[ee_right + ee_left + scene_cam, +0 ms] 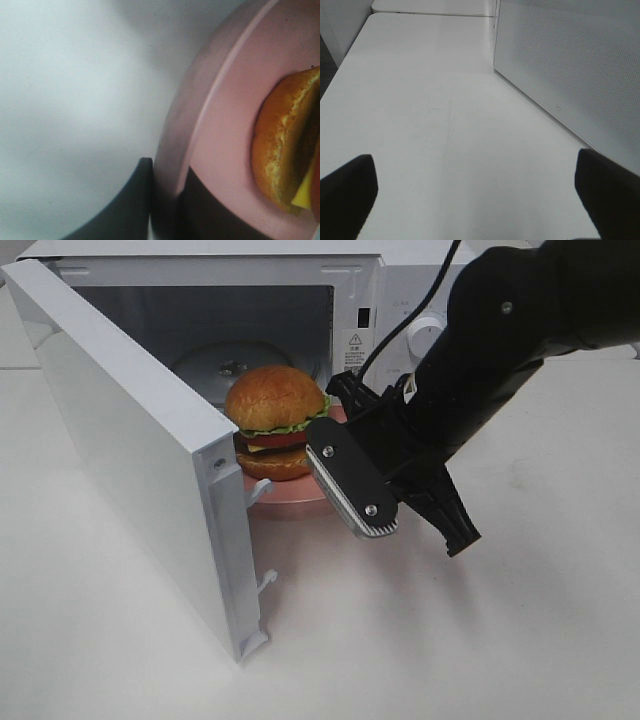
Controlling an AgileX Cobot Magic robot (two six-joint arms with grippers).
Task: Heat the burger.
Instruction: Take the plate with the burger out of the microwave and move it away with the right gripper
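We held the flat pink round plate (300, 492) by its rim in our right gripper (167, 192), its dark jaws pinched shut on the edge, as the right wrist view showed plainly; gripping the rim rather than the food let us carry the glossy golden-brown burger (277, 422), with its green lettuce and red filling, level and untouched. The burger sat on the plate at the mouth of the white microwave oven (350, 300), roughly at ten o'clock from the gripper in the high view, and we judged it not yet fully inside, though the arm hid the plate's near side, so how far it rested on the oven floor we could not say for sure. The glass turntable (235, 360) waited beyond it. The white oven door (130, 460) stood swung open at nine o'clock of the burger, close beside the plate and the likeliest thing to catch. Our left gripper (475, 195) hung with jaws wide apart and empty over the bare white table (445, 100), beside the oven's perforated wall.
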